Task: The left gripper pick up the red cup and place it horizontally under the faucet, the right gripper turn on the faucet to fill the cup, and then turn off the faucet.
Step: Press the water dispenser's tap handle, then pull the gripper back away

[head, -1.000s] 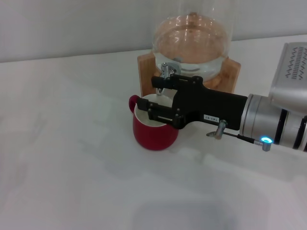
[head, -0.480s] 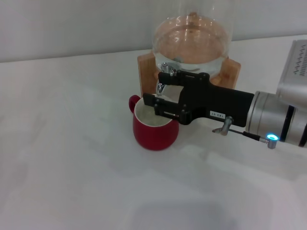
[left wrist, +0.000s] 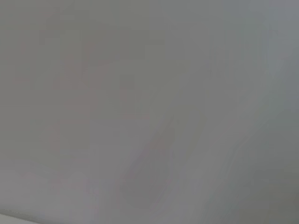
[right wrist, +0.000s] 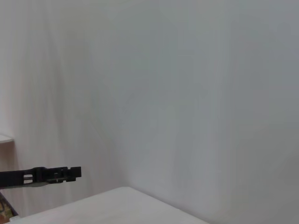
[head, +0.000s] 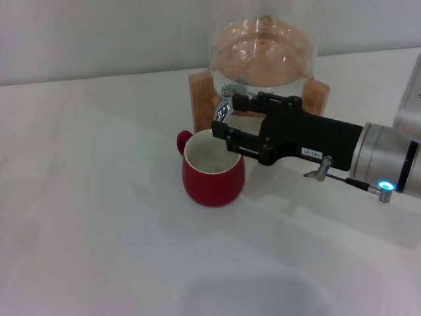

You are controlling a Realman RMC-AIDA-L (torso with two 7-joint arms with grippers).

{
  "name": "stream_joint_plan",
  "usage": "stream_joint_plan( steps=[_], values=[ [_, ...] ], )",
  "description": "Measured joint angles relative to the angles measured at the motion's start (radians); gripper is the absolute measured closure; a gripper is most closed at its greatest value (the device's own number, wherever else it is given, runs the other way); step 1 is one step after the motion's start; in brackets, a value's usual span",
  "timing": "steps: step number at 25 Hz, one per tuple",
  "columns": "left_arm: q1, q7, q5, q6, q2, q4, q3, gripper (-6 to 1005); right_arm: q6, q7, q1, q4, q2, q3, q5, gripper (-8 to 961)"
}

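The red cup (head: 212, 174) stands upright on the white table, handle to the left, its cream inside showing. The chrome faucet (head: 225, 99) sits just above the cup's far rim, at the foot of the glass jar. My right gripper (head: 227, 117) reaches in from the right, level with the faucet and above the cup's right rim. Its jaws stand apart, with the tips right by the spout. One black fingertip (right wrist: 44, 175) shows in the right wrist view. My left gripper is out of view; the left wrist view shows only a blank grey surface.
The round glass jar (head: 263, 49) rests on wooden legs (head: 200, 99) behind the cup. The white table (head: 99, 217) spreads to the left and front. A pale wall runs behind the jar.
My right gripper has slid to the right and slightly back, off most of the cup's mouth, so more of the rim now shows. The cup has not moved.
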Motion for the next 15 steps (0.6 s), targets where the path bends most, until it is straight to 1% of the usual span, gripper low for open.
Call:
stream_joint_plan(
  steps=[15],
  values=[
    [-0.001,0.000,-0.006,0.000,0.000,0.002,-0.003,134,-0.009,0.001,-0.008,0.000,0.000,0.036,-0.008,312]
  ],
)
